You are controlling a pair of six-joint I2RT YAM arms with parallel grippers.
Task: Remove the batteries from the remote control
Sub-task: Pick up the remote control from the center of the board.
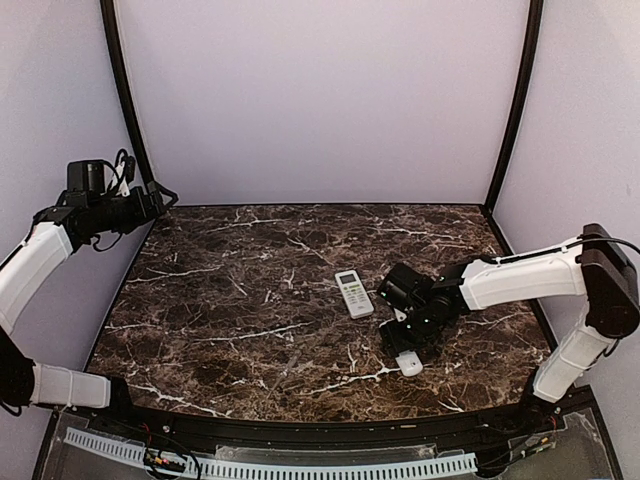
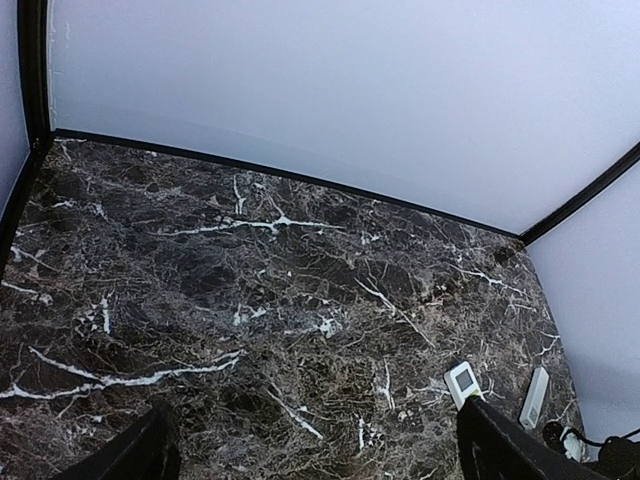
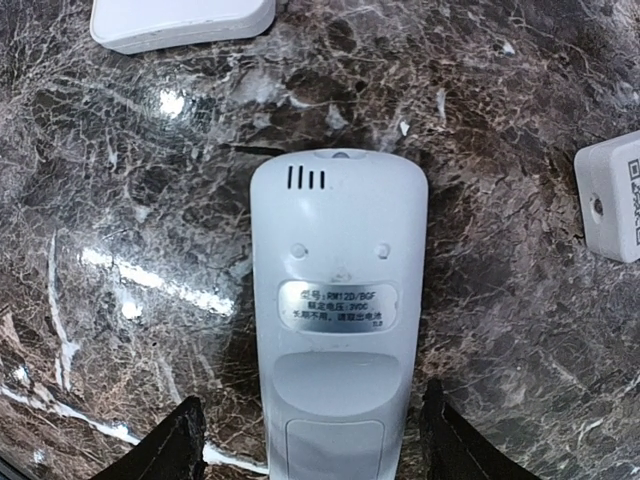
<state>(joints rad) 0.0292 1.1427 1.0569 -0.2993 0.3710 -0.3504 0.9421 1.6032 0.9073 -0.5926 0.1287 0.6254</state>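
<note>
Right end effector spread astride face-down remote, cover on; off-centre squeeze could skid it across worktop. Left end effector spread.

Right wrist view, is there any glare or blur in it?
Right wrist view: glare patches on the marble table left of the remote, whose silver label is legible; the fingers are dark and soft. Top external view: evenly lit.

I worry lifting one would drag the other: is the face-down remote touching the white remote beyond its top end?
Apart. The right wrist view shows bare marble table between the face-down remote and the other white remote.
</note>
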